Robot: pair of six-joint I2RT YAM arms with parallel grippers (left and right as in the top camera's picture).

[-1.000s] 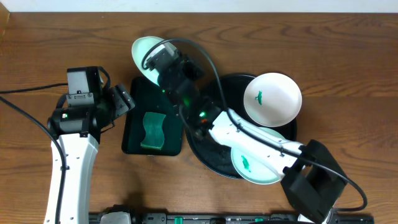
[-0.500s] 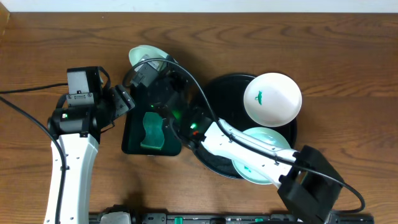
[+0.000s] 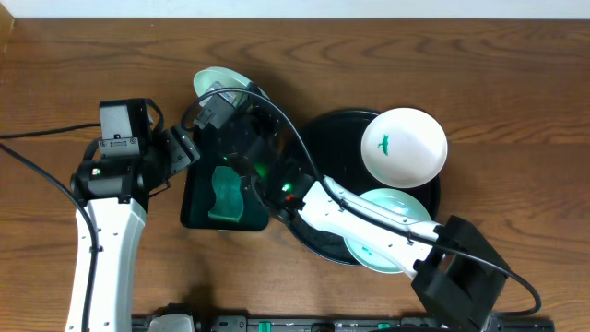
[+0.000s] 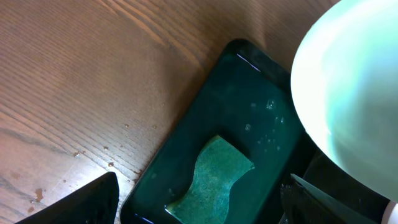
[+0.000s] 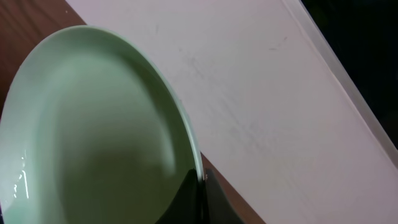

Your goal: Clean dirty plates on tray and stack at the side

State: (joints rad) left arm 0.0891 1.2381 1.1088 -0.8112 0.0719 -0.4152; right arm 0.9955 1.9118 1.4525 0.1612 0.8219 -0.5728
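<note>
Wooden table (image 3: 516, 55), right gripper (image 5: 200, 194) clamping half-hidden mint plate (image 3: 212, 80), left gripper (image 3: 187, 148) spread wide

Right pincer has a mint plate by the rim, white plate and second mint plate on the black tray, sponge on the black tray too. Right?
Wrong on the sponge: it lies in the rectangular green tray, not the black tray, per the overhead view. Rest stands: right pincer grips a mint plate by the rim; white plate and second mint plate sit on the black tray.
</note>
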